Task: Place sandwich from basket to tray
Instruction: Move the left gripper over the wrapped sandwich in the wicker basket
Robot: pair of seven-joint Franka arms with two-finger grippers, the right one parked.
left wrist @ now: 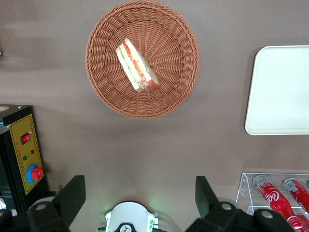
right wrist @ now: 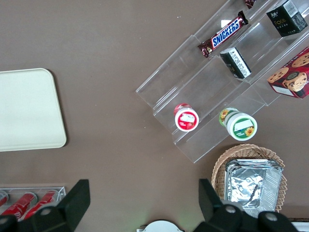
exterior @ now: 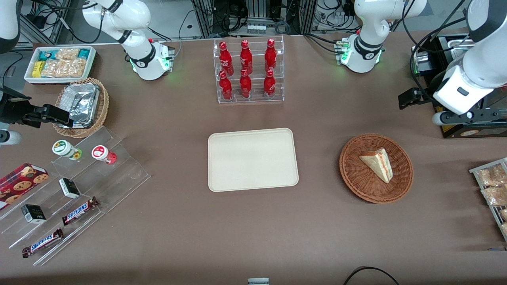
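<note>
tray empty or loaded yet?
Empty. The tray shows only bare cream surface; the sandwich lies in the basket. The gripper, open, hangs above the table beside the basket.

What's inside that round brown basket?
The basket holds one sandwich, lying on its side. Whatever is under it is hidden. The open gripper hangs above the table beside the basket.

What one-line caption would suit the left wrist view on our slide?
Open gripper hovers above the table, clear of the basket holding the sandwich; the bare tray waits beside it.
</note>
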